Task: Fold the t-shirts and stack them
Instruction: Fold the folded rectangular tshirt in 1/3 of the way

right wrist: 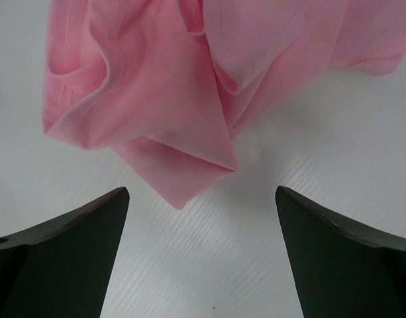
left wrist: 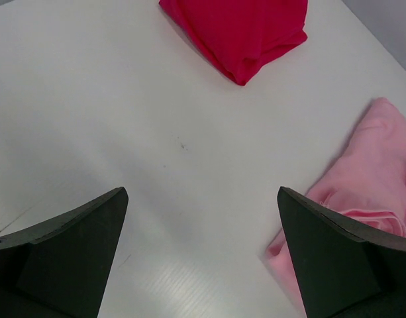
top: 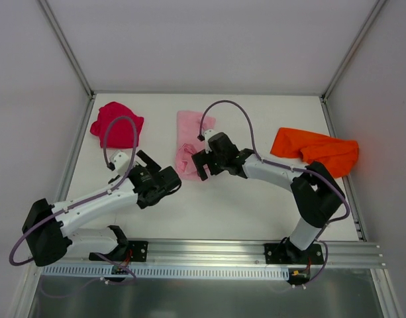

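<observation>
Right now I am holding my right gripper [top: 201,167] and left gripper [top: 173,180] wide open, gripping nothing. The pink t-shirt [top: 189,140] is lying at upper centre of the top view, long axis running top to bottom. Its lower corner is pointing at the gap between my right fingers [right wrist: 63,258], the nearer pair.

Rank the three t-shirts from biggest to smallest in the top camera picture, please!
1. orange t-shirt: biggest.
2. red t-shirt and pink t-shirt: about alike, so no ranking. The right gripper may hide some of the pink one.
</observation>
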Available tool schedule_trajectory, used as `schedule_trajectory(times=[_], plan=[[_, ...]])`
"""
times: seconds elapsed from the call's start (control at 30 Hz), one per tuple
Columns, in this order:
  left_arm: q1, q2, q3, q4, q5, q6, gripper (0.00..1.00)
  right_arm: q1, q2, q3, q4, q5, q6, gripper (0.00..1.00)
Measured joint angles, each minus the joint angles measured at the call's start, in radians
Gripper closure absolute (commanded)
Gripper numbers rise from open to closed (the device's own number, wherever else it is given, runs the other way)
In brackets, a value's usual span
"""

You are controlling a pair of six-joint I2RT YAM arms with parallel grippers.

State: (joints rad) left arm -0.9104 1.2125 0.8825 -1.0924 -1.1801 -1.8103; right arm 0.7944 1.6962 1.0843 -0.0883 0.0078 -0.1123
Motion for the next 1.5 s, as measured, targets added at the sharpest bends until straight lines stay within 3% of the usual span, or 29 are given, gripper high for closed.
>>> schedule_trajectory(times=[0.23, 0.5, 0.93, 1.17, 1.5], plan=[[0.000, -0.160, -0.138, 0.149, 0.007, 0.122, 0.01, 0.002, 0.063, 0.061, -0.060, -0.068, -0.004, 0.00], [0.002, -0.123, -0.234, 0.400, 0.063, 0.285, 0.01, 0.022, 0.099, 0.159, -0.109, -0.121, -0.024, 0.00], [0.002, -0.188, -0.290, 0.415, 0.079, 0.277, 0.01, 0.072, 0.288, 0.302, -0.201, -0.162, -0.066, 0.00], [0.002, -0.197, -0.298, 0.407, 0.078, 0.278, 0.01, 0.072, 0.304, 0.329, -0.205, -0.138, -0.076, 0.00], [0.002, -0.197, -0.364, 0.517, 0.103, 0.341, 0.01, 0.077, 0.285, 0.273, -0.121, -0.030, -0.077, 0.00]])
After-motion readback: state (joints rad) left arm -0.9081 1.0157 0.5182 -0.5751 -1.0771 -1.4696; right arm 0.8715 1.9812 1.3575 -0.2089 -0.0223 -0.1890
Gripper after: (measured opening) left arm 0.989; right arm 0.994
